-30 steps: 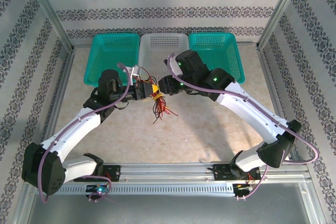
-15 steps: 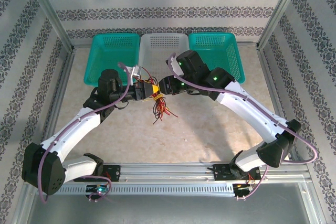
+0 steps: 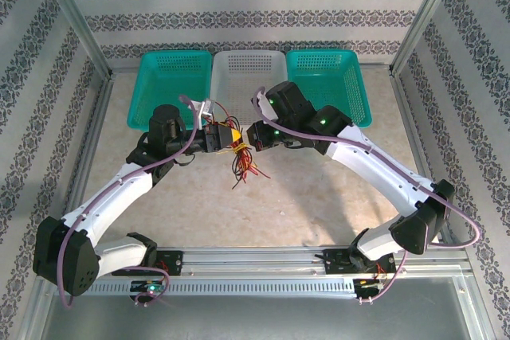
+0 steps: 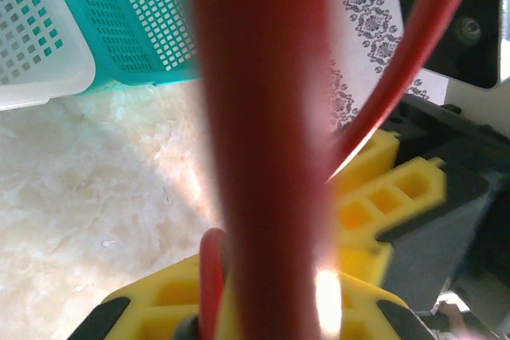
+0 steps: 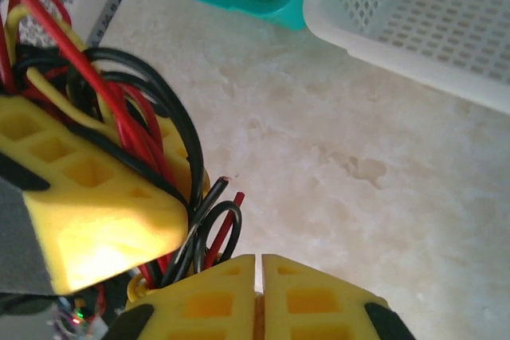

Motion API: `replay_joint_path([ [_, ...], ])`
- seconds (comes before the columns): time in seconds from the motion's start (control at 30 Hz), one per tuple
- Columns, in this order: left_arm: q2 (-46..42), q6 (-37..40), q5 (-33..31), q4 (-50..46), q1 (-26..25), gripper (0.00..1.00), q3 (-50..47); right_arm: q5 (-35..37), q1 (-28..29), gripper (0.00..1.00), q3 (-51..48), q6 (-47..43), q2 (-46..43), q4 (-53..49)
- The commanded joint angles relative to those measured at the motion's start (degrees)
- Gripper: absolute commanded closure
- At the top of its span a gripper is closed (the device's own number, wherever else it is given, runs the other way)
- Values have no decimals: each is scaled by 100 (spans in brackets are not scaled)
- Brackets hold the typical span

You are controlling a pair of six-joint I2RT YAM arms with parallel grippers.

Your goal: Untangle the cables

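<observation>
Left end effector (image 3: 226, 138) grasps the tangled cables (image 3: 244, 166) near the tabletop (image 3: 303, 197) far edge; right end effector (image 5: 259, 280) is clenched beside them.

From above and behind the arm bases (image 3: 137, 246), we look down on the whole table (image 3: 319, 197), with the white basket (image 3: 251, 69) at its far edge. Our left wrist camera sits almost against the cables (image 4: 263, 157), which blur, and faces low across the tabletop. Our right wrist camera, farther from the cables, looks over the right gripper (image 5: 259, 292). All three views share that basket, the cables and the tabletop.
</observation>
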Motion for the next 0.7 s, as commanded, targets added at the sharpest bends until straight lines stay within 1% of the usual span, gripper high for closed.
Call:
replay_joint_path([
  [0.0,-24,-72,261,443,6,100,68,-169,-119,100,-3,62,-235,79],
  [0.07,6,-170,474,557,-29,100,126,-519,-250,100,10,224,-282,340],
  [0.13,-9,-489,667,934,-35,100,151,-684,-374,100,44,346,-308,561],
  [0.33,42,-2132,1127,3187,-32,100,349,-690,-950,100,-152,702,-352,1082],
  [0.4,173,-2672,1162,3885,-29,100,515,-829,-1122,100,-469,942,-482,1550],
  [0.5,409,-3607,840,5226,-26,100,752,-1250,-1327,100,-1061,1546,-699,2464],
  [0.57,496,-3942,258,5964,-33,100,880,-1642,-1436,100,-1495,2092,-784,3129],
  [0.63,394,-3703,-453,6143,-37,100,892,-1854,-1425,100,-1989,2562,-871,3844],
  [0.67,275,-3322,-829,5913,-37,100,871,-1903,-1376,100,-2322,2816,-948,4268],
])
